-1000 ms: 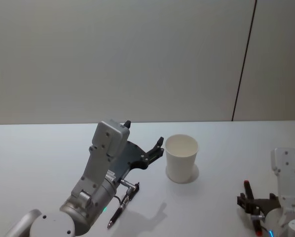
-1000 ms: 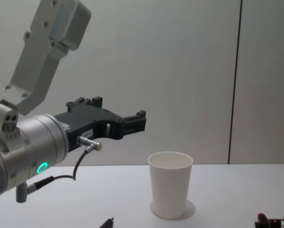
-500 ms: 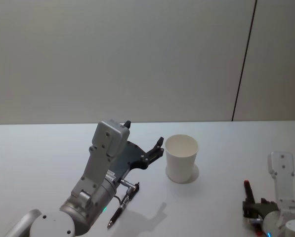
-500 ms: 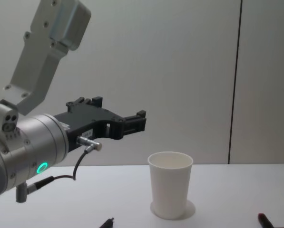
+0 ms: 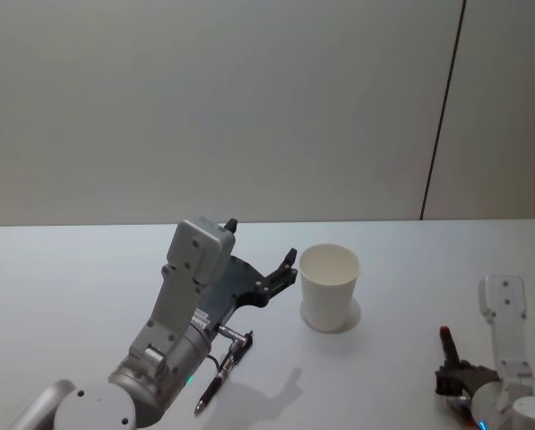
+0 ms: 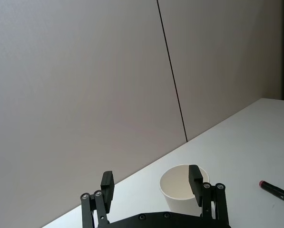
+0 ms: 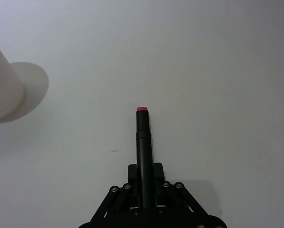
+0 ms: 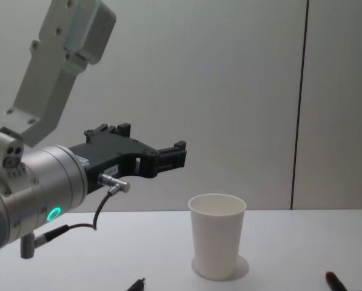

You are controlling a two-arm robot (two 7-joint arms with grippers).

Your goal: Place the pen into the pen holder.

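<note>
The white paper-cup pen holder (image 5: 329, 287) stands upright, and the black pink-tipped pen (image 7: 143, 142) is held in the right gripper, well to the cup's right.

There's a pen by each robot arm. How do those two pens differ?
The left pen looks dark all over; the right pen has a pink-red end. The left pen lies alone, with the open left gripper raised above the table; the right pen pokes out from the right gripper, low at the table. Both are outside the white cup.
</note>
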